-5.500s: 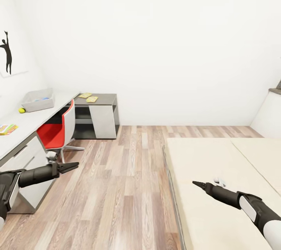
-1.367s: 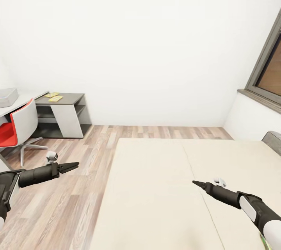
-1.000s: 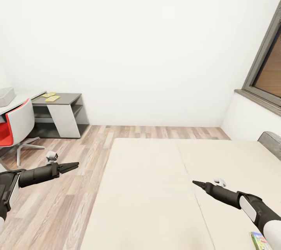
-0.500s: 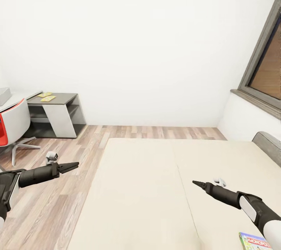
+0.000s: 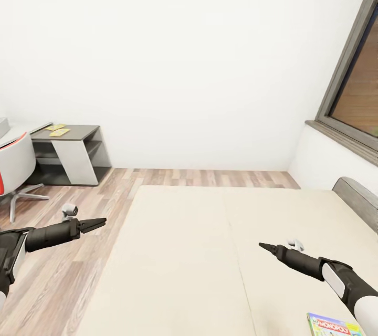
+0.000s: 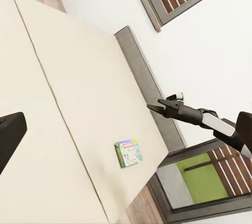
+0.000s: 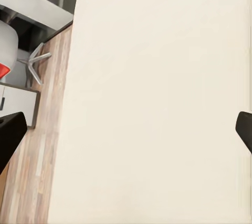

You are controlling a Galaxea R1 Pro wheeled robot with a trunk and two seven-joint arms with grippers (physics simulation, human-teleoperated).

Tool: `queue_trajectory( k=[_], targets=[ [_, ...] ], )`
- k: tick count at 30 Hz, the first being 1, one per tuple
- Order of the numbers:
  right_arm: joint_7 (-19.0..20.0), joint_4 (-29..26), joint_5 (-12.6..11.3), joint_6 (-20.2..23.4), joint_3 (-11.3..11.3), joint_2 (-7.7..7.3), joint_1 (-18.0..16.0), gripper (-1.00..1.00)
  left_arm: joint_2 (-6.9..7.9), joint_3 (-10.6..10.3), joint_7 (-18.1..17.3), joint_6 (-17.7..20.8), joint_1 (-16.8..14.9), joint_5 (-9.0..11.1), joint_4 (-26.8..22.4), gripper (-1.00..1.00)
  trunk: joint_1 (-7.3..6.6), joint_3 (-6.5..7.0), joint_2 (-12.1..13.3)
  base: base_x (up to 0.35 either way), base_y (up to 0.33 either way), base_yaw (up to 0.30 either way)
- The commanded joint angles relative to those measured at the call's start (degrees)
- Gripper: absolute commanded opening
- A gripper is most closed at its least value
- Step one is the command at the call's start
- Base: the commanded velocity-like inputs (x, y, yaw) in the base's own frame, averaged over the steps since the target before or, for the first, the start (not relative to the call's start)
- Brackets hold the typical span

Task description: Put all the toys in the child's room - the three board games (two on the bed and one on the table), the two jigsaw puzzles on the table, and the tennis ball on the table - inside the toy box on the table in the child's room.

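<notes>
Both claws, left [image 5: 100, 220] and right [image 5: 264, 246], are open, empty, at the wide beige bed [image 5: 199, 252]; a colourful flat game box [image 5: 333, 325] lies near its headboard end.

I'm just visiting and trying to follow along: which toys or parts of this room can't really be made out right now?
- Board game: head view, cut off by the bottom edge and the right arm; small in the left wrist view.
- Jigsaw puzzles on the table: head view, too small for detail.
- Red chair: cut by the left edge.
</notes>
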Motion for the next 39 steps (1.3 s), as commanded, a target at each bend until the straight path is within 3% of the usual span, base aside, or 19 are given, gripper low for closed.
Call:
queue_trajectory(
  k=[1, 16, 24, 39],
  targets=[
    [0.1, -0.01, -0.24, 0.5, -0.14, 0.0, -0.04, 1.0, -0.02, 0.09, -0.4, 0.6, -0.07, -0.37, -0.03, 1.0, 0.04, -0.13, -0.13, 0.0, -0.083, 0.0],
    [0.03, -0.01, -0.16, 0.44, -0.17, 0.0, -0.04, 1.0, -0.05, 0.09, -0.4, 0.56, -0.05, -0.34, -0.03, 1.0, 0.04, -0.13, -0.13, 0.0, -0.02, 0.0],
    [-2.55, -0.01, -0.33, 1.26, -0.25, 2.6, -0.05, 1.0, -0.16, 0.04, -0.4, 0.49, 0.02, -0.43, 0.08, 1.0, 0.04, -0.13, -0.13, 0.0, 0.0, 0.0],
    [0.57, 0.07, -0.25, 1.33, -0.25, 3.63, -0.09, 1.0, -1.21, -0.08, -0.25, 0.46, 0.33, -0.42, 0.14, 1.0, 0.04, -0.13, -0.13, 0.0, 0.0, 0.0]
  ],
)
